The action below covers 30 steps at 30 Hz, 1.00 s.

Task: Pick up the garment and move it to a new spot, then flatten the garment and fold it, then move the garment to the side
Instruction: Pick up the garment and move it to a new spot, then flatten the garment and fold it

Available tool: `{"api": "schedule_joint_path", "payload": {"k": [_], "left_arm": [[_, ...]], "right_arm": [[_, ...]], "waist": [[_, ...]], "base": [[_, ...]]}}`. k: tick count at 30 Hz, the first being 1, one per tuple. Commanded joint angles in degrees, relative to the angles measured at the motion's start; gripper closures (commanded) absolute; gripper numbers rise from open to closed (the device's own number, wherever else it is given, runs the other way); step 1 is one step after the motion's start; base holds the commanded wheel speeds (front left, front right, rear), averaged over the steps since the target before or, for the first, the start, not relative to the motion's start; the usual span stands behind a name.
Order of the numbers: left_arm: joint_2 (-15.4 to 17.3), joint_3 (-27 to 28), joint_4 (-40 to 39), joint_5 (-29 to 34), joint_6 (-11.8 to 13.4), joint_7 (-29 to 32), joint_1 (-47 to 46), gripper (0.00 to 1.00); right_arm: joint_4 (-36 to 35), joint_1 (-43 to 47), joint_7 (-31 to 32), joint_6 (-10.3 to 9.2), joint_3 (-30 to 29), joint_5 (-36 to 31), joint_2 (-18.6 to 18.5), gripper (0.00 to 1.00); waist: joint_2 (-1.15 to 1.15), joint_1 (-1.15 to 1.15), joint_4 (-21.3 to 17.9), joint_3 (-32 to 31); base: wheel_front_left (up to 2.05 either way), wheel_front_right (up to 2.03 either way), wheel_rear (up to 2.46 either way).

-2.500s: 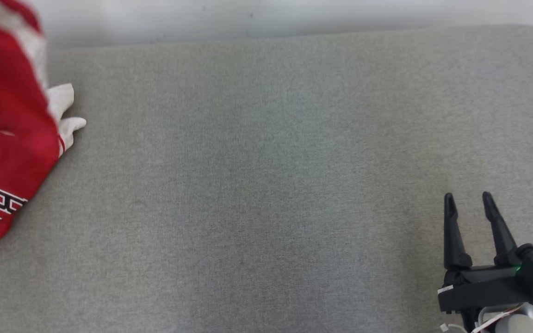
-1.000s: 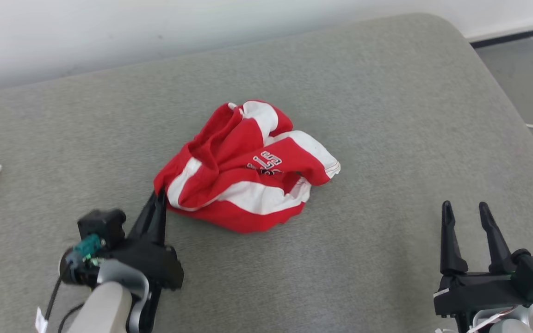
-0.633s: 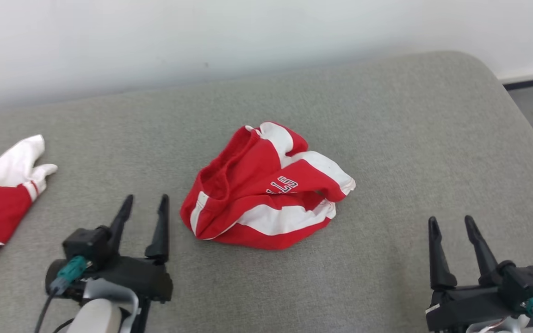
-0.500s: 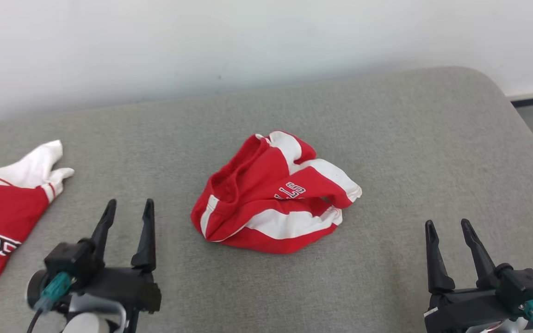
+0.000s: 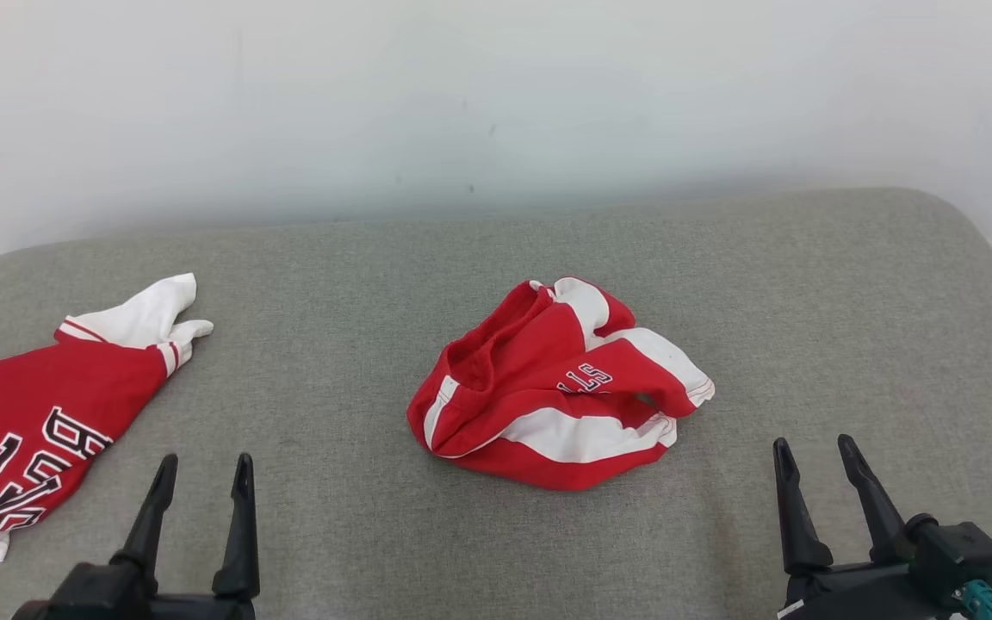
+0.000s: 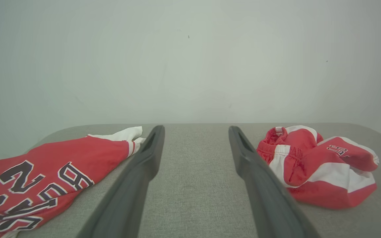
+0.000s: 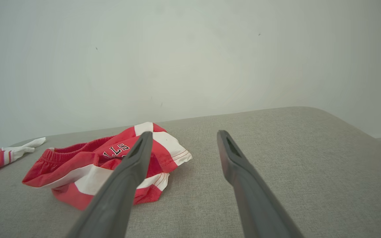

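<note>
My left gripper (image 5: pixel 205 465) and right gripper (image 5: pixel 813 446) both gape empty, and the red jersey with white sleeves (image 5: pixel 31 413) lies at the left end of the grey fabric cushion (image 5: pixel 806 301), looking limp and light, so I'd pinch a shoulder seam.

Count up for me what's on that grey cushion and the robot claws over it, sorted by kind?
Garments: 2, the jersey shirt at the left and the bunched red-and-white garment in the middle.
Grippers: 2, the left gripper and the right gripper, both open and empty.
Padded surfaces: 1, the grey padded surface.
Total: 5.
</note>
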Motion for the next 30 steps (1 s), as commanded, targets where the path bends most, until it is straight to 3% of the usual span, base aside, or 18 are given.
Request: {"api": "schedule_joint_path", "payload": {"k": [1,30], "left_arm": [[-0.34,0.29,-0.32,0.88,-0.3,-0.05,0.91,0.0],[-4.08,3.33,3.4,6.39,-3.28,-0.05,2.17,0.0]], "right_arm": [[-0.05,0.75,-0.03,-0.12,0.2,0.51,-0.14,0.0],[3.43,0.69,-0.03,-0.12,3.1,-0.1,-1.6,0.0]], "waist": [[0.0,0.01,0.25,-0.2],[0.0,0.01,2.37,-0.17]], "base": [[0.0,0.0,0.0],[0.0,0.0,0.0]]}}
